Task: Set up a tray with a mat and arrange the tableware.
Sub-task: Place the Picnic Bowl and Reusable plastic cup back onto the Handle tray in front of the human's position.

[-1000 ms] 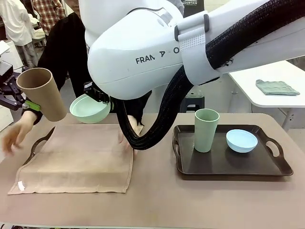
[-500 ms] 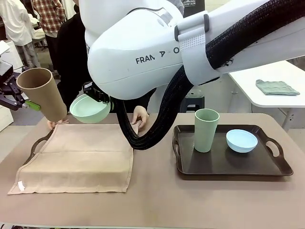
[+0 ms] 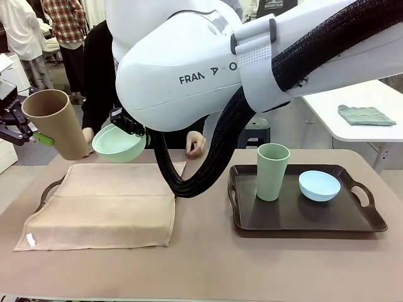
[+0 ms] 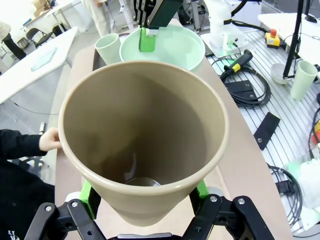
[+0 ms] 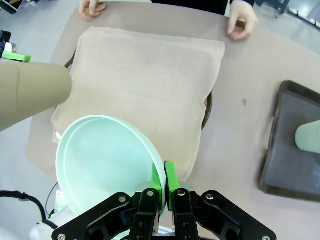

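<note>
Two pieces hang above the left side of the mat (image 3: 107,201): the left gripper (image 4: 144,195) clasps the tilted tan cup (image 3: 56,123) around its lower wall, and the right gripper (image 5: 163,175) pinches the mint bowl (image 3: 118,143) by its rim. The mat covers a tray (image 3: 51,187), and its top is bare. A second tray (image 3: 302,217) to the right holds the green cup (image 3: 272,171) and blue bowl (image 3: 319,185), with bare table (image 3: 208,264) between the trays.

The mat (image 3: 104,204) is covering the left tray (image 3: 53,187) except its two handles. The right arm (image 3: 208,63) is blocking most of the person (image 3: 97,82). The right wrist view's edge is cutting off the pale green cup (image 5: 309,136) and the right tray (image 5: 286,152). The tan cup (image 4: 145,145) is hiding most of the left jaws' pads (image 4: 86,196).
</note>
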Robot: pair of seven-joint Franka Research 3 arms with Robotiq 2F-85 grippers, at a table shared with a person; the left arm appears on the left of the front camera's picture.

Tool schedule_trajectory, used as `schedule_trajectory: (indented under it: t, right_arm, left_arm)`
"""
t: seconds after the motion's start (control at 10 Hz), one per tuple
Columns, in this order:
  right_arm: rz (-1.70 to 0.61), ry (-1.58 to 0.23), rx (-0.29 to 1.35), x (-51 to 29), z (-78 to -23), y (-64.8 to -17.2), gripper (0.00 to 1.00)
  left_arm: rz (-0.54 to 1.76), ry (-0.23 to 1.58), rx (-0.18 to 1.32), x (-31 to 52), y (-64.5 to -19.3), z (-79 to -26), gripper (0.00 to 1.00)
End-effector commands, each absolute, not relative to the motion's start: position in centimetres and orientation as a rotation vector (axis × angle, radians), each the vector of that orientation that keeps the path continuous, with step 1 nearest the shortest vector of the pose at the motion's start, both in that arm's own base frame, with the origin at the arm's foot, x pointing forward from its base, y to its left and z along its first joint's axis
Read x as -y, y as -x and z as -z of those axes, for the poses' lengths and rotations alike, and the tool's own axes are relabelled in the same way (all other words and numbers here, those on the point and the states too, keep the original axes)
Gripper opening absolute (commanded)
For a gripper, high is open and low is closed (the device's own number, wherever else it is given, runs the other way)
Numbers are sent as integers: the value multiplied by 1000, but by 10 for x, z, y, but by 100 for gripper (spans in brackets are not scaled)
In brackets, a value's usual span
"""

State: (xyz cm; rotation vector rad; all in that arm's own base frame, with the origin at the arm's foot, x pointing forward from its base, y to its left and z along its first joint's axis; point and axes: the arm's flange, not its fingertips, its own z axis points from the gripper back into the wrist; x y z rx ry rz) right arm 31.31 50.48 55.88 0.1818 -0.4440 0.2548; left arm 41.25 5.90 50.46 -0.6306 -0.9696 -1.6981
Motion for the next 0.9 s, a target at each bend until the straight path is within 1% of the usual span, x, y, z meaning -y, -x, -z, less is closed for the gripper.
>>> schedule_trajectory:
  t: [0.0,0.3,0.4,0.6,0.8]
  right_arm:
    - [-255,-183,443,-505,-560,-313,1]
    - [-255,-183,443,-505,-560,-313,1]
    - [-255,-182,444,-505,-559,-313,5]
    - [-274,-207,447,-493,-517,-342,5]
    - [-324,-204,430,-491,-465,-364,5]
  left_arm:
    - [1715,633,973,-60,-413,-509,0]
    - [1715,633,973,-60,-413,-509,0]
    - [1698,631,970,-59,-413,-505,85]
    - [1680,760,987,-84,-440,-461,85]
    - [1659,836,952,-91,-451,-413,85]
